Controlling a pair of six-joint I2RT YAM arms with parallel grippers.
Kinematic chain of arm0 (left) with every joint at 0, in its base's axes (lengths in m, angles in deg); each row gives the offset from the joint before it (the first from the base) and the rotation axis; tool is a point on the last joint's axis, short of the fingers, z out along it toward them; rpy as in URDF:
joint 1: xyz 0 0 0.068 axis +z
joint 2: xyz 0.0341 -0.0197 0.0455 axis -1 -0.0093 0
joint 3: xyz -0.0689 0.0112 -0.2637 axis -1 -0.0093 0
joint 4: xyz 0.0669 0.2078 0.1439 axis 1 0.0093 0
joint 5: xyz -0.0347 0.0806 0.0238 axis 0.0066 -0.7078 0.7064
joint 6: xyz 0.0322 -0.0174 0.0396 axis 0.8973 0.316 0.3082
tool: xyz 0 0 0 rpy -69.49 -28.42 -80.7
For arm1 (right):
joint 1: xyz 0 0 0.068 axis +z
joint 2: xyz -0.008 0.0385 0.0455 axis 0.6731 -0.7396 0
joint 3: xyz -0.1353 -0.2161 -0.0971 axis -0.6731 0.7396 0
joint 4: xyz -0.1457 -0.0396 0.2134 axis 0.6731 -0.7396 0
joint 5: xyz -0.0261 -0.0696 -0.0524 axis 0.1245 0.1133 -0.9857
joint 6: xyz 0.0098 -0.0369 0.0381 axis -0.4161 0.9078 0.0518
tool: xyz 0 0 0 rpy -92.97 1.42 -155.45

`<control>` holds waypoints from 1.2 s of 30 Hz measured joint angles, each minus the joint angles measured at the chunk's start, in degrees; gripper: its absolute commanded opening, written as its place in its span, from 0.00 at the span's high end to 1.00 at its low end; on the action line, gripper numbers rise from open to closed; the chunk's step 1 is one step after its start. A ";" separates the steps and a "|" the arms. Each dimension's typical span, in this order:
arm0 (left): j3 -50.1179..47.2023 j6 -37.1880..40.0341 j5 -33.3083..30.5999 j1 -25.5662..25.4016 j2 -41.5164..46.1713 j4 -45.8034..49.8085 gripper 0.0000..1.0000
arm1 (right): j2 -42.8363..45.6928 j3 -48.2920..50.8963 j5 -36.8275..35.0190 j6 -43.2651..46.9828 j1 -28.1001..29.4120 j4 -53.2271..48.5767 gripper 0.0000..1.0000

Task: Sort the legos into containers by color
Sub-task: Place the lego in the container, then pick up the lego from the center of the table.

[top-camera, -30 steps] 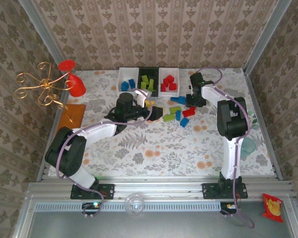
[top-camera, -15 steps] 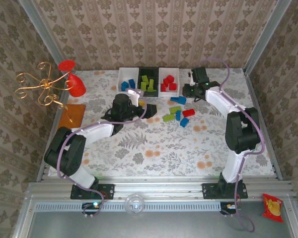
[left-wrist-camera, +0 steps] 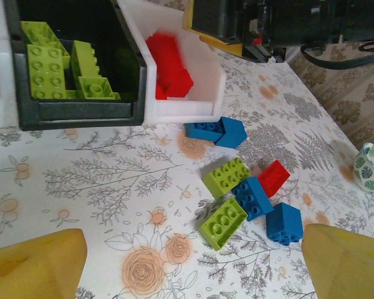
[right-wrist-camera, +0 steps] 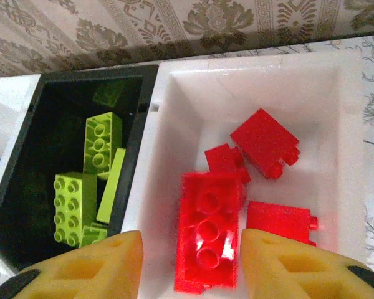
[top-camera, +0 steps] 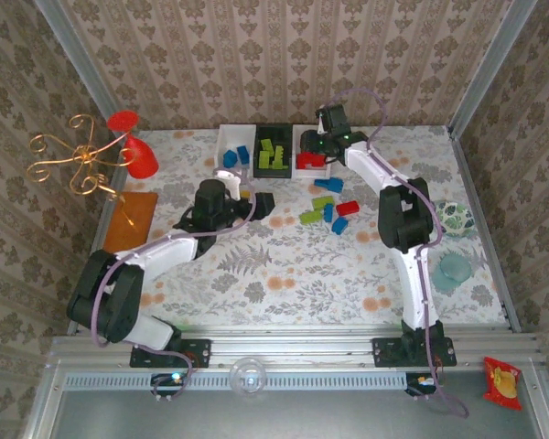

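Observation:
Three containers stand in a row at the back: a white bin with blue legos, a black bin with lime ones, and a white bin with red ones. My right gripper hovers over the red bin, jaws parted. A blurred long red brick lies between them, clear of the left finger. Loose lime, blue and red legos lie in a cluster on the table. My left gripper stands open and empty just short of that cluster.
A red goblet and a gold wire stand are at the back left, above an orange mat. A teal patterned bowl and a pale teal cup sit at the right edge.
My right arm swung from beside the loose cluster up and left to over the red bin, and its jaws have parted around the red brick. My left gripper drifted slightly left.

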 measured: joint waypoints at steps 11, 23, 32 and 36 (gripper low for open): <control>-1.57 0.46 -1.70 -0.07 1.99 1.88 0.09 | 19.69 23.34 1.46 -0.09 0.07 2.69 0.34; -1.36 0.87 0.24 -2.25 -2.54 1.53 0.10 | 43.87 57.68 -9.60 0.46 6.71 -0.26 0.21; -0.92 0.87 0.31 -2.97 -2.97 1.53 0.10 | 40.70 65.68 -11.74 -6.14 7.17 3.85 0.28; -0.92 0.85 0.26 -2.97 -2.89 1.53 0.10 | 38.07 65.72 -12.02 -8.04 7.54 7.43 0.35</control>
